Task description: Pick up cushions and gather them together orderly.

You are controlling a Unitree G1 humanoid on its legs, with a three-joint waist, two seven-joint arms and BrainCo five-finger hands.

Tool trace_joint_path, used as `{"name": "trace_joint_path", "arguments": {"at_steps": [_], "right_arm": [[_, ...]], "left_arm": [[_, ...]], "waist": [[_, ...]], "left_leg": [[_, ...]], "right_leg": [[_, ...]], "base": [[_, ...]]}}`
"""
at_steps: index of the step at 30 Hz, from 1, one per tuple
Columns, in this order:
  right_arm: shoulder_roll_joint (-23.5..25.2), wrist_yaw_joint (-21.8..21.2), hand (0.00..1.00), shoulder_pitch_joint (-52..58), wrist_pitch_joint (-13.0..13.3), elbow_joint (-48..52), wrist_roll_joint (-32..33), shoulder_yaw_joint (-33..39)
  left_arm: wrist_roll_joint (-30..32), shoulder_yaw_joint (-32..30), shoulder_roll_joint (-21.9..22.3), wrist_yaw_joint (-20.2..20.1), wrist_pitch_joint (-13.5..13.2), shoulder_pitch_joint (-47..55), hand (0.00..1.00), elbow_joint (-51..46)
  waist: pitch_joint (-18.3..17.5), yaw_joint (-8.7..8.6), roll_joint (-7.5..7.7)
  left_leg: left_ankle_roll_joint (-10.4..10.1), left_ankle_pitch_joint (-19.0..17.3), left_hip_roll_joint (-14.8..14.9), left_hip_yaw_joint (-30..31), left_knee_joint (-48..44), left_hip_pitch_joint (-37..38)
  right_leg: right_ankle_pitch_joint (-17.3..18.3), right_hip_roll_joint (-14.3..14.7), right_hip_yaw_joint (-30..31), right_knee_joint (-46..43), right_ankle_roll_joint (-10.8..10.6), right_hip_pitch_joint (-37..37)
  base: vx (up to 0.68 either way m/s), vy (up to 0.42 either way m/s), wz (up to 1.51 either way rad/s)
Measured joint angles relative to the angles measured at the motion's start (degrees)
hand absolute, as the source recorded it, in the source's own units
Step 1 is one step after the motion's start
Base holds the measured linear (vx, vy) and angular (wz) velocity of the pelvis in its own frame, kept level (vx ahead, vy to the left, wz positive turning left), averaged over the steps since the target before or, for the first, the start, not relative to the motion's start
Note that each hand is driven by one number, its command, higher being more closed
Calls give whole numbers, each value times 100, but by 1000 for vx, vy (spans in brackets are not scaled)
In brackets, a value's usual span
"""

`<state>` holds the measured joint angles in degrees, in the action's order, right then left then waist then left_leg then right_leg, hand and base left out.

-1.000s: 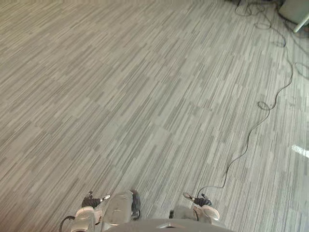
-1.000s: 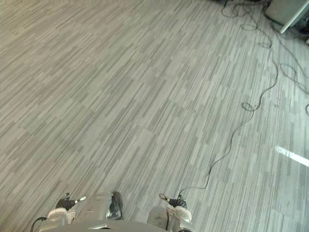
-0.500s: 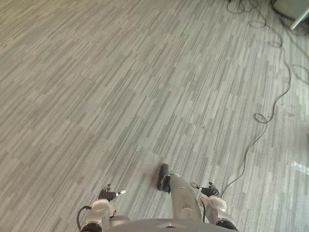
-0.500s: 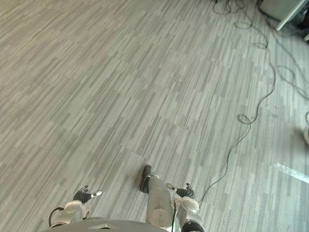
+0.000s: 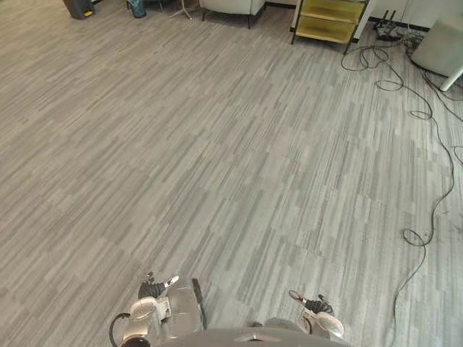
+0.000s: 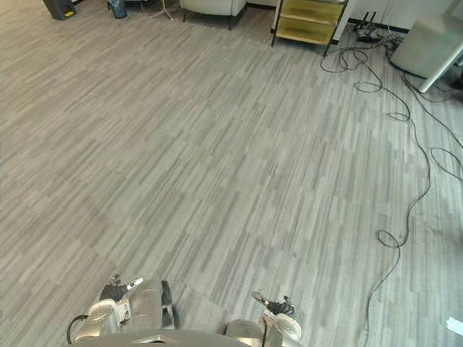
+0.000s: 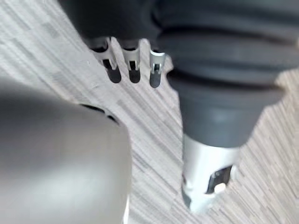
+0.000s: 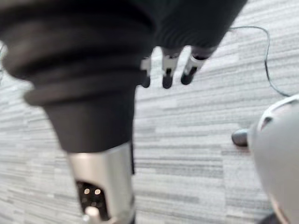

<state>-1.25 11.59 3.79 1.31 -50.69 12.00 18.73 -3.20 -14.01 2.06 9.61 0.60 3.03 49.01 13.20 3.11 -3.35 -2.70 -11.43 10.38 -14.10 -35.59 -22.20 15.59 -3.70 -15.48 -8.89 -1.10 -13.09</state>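
Left robot hand [image 5: 152, 289] and right robot hand [image 5: 315, 305] hang low over the grey striped carpet floor [image 5: 217, 144], fingers loose and apart, holding nothing as I watch. Far ahead stand a yellow shelf unit [image 5: 329, 19] and a pale chair [image 5: 230, 6]. I cannot tell whether the grey block [image 5: 443, 43] at far right is a cushion.

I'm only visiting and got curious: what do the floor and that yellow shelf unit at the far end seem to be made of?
Floor: probably low-pile carpet tile with a matt finish. Its fine grey streaks run in offset rectangular blocks with no shine, though printed vinyl is possible.
Yellow shelf unit: smooth, flat yellow panels on thin dark legs, so likely painted metal or laminated board. It is too far off to tell which.
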Motion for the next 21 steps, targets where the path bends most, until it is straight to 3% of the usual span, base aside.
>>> {"name": "trace_joint_path", "arguments": {"at_steps": [1,2,3,4,5,7,8,9,10,11,12,13,15,17,18,20,21], "right_arm": [[31,24,0,26,2,-46,3,65],[30,45,0,-7,2,-176,22,62],[91,71,0,-52,-19,-223,69,43],[203,101,0,-129,-17,-205,154,74],[321,111,0,-130,-3,-198,178,186],[399,102,0,-106,-11,-213,174,218],[426,96,0,-105,-15,-203,173,211],[444,83,0,-100,-19,-182,167,217],[439,30,0,-101,-7,-139,160,217],[401,-35,0,-100,-6,-129,152,211],[312,-82,0,-82,-30,-76,113,209],[273,-113,0,-42,-33,-42,109,209],[274,-118,0,41,-4,28,106,219],[234,-115,0,62,-5,-2,105,240],[227,-116,0,77,2,19,118,347],[223,-114,0,62,-7,-10,120,402],[223,-116,0,48,-10,-25,124,439]], "left_arm": [[-7,-17,57,54,-31,1,0,-8],[1,0,88,94,-54,-30,0,25],[14,17,7,123,-54,-81,0,62],[20,7,-47,156,-59,-139,0,149],[-12,-117,-81,142,-64,-140,0,149],[3,-144,-111,138,-62,-134,0,161],[23,-84,-132,133,-53,-120,0,277],[73,-19,-184,123,-49,-128,0,353],[136,144,-293,120,-17,-160,0,471],[158,201,-329,115,35,-165,0,544],[233,243,-337,115,82,-165,0,582],[237,267,-327,112,100,-155,0,611],[263,288,-331,108,105,-160,0,645],[293,291,-342,94,107,-197,0,713],[309,292,-330,80,107,-188,0,758],[346,302,-331,77,101,-182,0,827],[349,304,-325,77,99,-179,0,855]], "waist": [[-14,84,24],[-48,147,101],[-105,116,206],[-125,93,302],[-170,113,384],[-260,183,530],[-301,183,542],[-303,142,566],[-301,54,621],[-305,-4,643],[-265,-34,581],[-256,-34,550],[-263,-48,558],[-250,-126,549],[-247,-160,513],[-231,-211,487],[-213,-244,463]], "left_leg": [[19,778,-266,95,1389,98],[362,1358,-448,128,1586,254],[303,1224,-541,65,1560,260],[467,988,-550,25,1260,188],[574,616,-507,5,739,127],[702,202,-522,-115,288,243],[667,-274,-545,-256,294,619],[671,-440,-588,-307,303,778],[686,-626,-660,-372,281,1006],[685,-707,-695,-406,293,1202],[672,-807,-709,-501,447,1617],[645,-847,-709,-536,634,1907],[549,-902,-675,-617,1091,2450],[417,-983,-616,-648,1337,2809],[345,-1011,-565,-666,1473,2971],[197,-1022,-468,-700,1754,3208],[52,-1029,-431,-647,1979,3423]], "right_leg": [[77,-134,166,104,-122,-193],[89,-245,428,201,-145,-320],[-2,-369,532,228,-55,-310],[-295,-409,773,181,12,-257],[-486,-459,1026,24,-53,-295],[-565,-646,1349,-669,-184,-156],[-741,-750,1570,-1918,-419,292],[-939,-831,1664,-2679,-540,601],[-1037,-938,1741,-4023,-703,1192],[-1016,-1011,1669,-4845,-720,1556],[-859,-1112,1314,-5620,-601,2003],[-689,-1154,1016,-5807,-454,2251],[-361,-1177,271,-5589,-331,2806],[-170,-1163,-328,-4690,-218,3180],[-174,-1075,-587,-3792,-197,3301],[-667,-800,-854,-1762,-154,3342],[-1257,-696,-817,-649,-160,3356]], "base": [[861,358,-73],[487,218,-51],[606,281,-28],[607,290,-8],[719,333,-18],[499,210,-43],[517,225,-60],[489,210,-51],[336,122,-17],[402,114,-17],[391,96,-20],[392,63,-28],[388,-5,-25],[378,-99,-14],[388,-142,-7],[435,-188,4],[575,-254,27]]}}
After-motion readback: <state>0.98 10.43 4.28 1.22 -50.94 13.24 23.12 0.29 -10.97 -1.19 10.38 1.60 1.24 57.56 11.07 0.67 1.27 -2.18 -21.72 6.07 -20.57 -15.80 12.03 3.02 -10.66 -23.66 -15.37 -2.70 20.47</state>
